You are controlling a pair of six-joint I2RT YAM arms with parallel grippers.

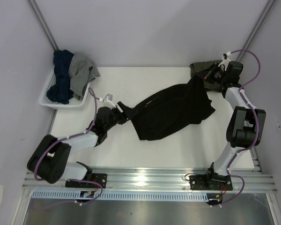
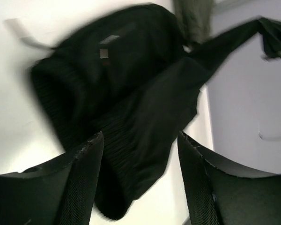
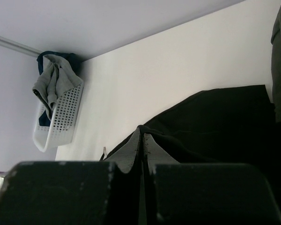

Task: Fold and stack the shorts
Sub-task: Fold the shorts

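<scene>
Shorts point(image 1: 173, 112), the black pair, are pinched upper right by the closed right claw point(image 1: 209, 75), seemingly for spreading; left claw point(image 1: 125, 111) is held open.

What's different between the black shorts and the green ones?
The black shorts lie stretched out across the middle of the table; the olive-green shorts sit folded in the far right corner. The right gripper is shut on a corner of the black shorts; no gripper holds the olive-green shorts. Both are soft cloth on that table.
</scene>
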